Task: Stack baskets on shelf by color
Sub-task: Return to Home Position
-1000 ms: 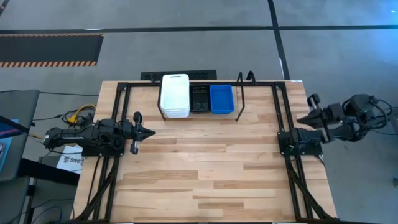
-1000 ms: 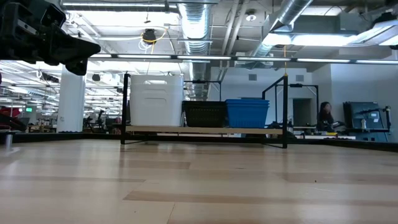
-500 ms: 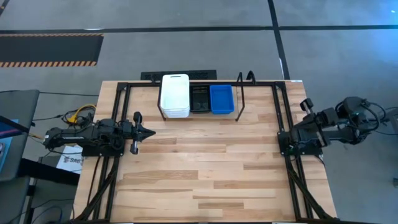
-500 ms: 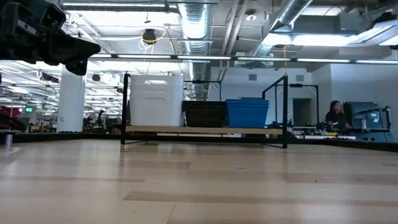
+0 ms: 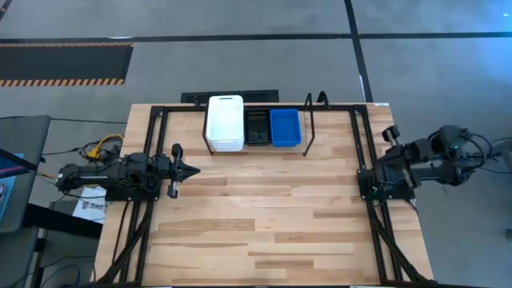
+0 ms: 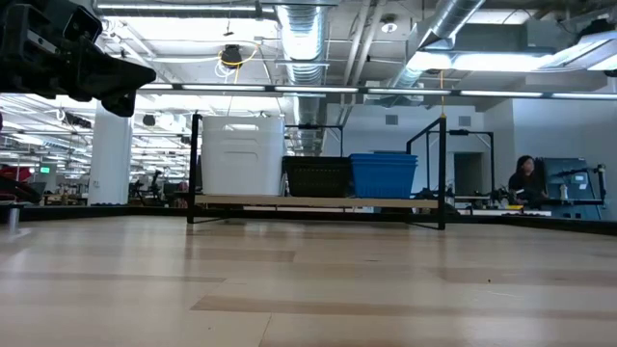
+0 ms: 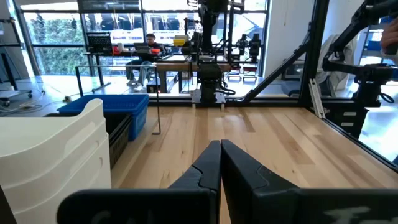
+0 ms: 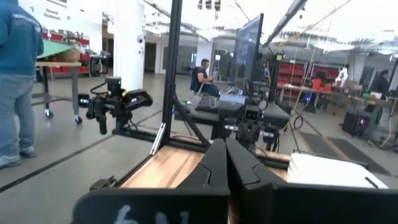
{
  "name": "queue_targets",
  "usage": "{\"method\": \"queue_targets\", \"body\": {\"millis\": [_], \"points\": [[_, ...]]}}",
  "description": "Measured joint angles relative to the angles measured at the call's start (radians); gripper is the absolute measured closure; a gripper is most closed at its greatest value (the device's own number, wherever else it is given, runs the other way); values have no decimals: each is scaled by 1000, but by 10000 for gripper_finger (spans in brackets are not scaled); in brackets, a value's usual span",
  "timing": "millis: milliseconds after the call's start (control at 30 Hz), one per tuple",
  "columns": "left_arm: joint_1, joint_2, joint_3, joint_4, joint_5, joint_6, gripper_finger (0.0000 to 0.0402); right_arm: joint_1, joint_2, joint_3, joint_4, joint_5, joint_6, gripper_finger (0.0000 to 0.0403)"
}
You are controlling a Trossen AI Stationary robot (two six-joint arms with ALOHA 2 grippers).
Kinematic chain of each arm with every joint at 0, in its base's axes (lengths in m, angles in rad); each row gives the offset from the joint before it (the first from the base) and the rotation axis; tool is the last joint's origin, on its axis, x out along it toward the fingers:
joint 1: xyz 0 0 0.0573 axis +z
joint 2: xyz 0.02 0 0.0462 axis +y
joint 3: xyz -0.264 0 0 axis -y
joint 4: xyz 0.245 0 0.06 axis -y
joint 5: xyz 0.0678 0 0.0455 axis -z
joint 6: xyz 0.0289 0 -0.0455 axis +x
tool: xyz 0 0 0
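While the left gripper (image 7: 221,144) at nine o'clock and the right gripper (image 8: 225,144) at three hover empty, fingers pressed together, white baskets (image 5: 225,122), black baskets (image 5: 257,126) and blue baskets (image 5: 285,127) sit on the shelf (image 6: 196,164) at twelve.

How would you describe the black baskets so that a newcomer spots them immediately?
On the wooden table, look to the far edge, where the black shelf stands. Three colours sit side by side on it; the black baskets are in the middle, between the taller white baskets and the blue baskets, the only dark ones.
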Motion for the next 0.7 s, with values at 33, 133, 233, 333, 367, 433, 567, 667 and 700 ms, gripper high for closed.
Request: {"method": "queue_targets", "body": {"millis": [33,133,233,333,367,433,567,667,700], "points": [[0,0,0,0,0,0,401,2,0,-22,35,0,-1,402],[0,0,0,0,0,0,401,4,0,-102,139,0,-3,402],[0,0,0,0,0,0,402,4,0,-175,219,9,4,402],[0,0,0,0,0,0,402,4,0,-216,283,29,22,402],[0,0,0,0,0,0,402,4,0,-227,292,27,29,402],[0,0,0,0,0,0,401,4,0,-250,333,25,55,402],[0,0,0,0,0,0,401,4,2,-292,355,25,75,402],[0,0,0,0,0,0,401,4,-1,-362,442,25,102,402],[0,0,0,0,0,0,401,4,0,-381,486,25,103,402]]}}
